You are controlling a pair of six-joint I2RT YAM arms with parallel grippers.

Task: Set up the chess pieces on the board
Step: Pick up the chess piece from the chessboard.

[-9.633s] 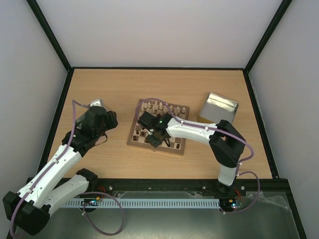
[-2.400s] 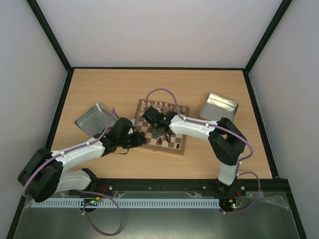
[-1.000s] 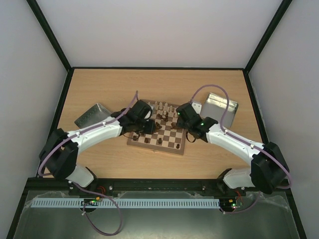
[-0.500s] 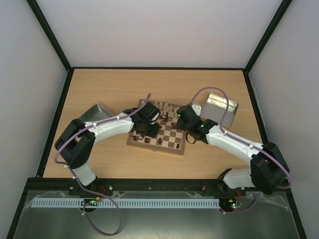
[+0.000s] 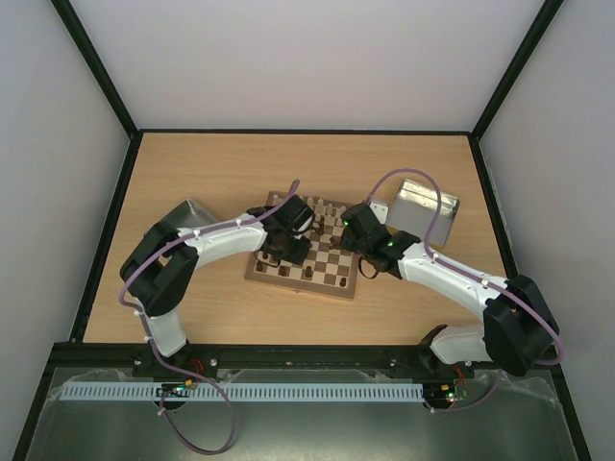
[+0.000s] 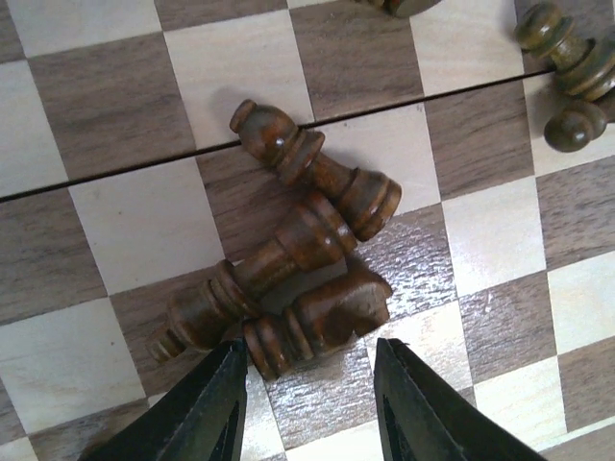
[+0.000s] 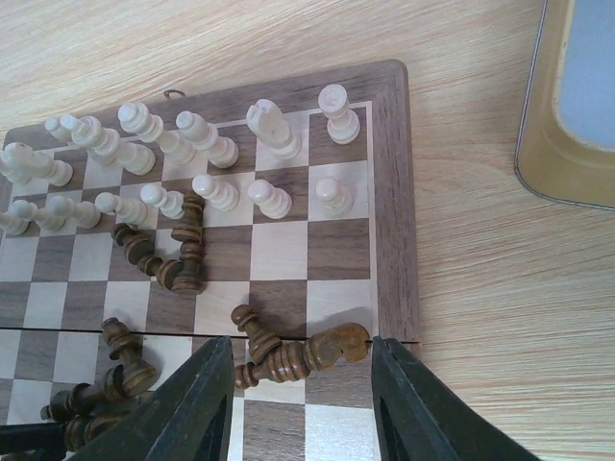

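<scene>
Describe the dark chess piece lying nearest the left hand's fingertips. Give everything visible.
The piece is dark brown, glossy turned wood: a ringed base at one end, a carved blocky head, likely a knight's, at the other. It lies on its side on the board, touching a longer dark piece beside it. It sits just beyond the tips of the open left hand, not gripped.
</scene>
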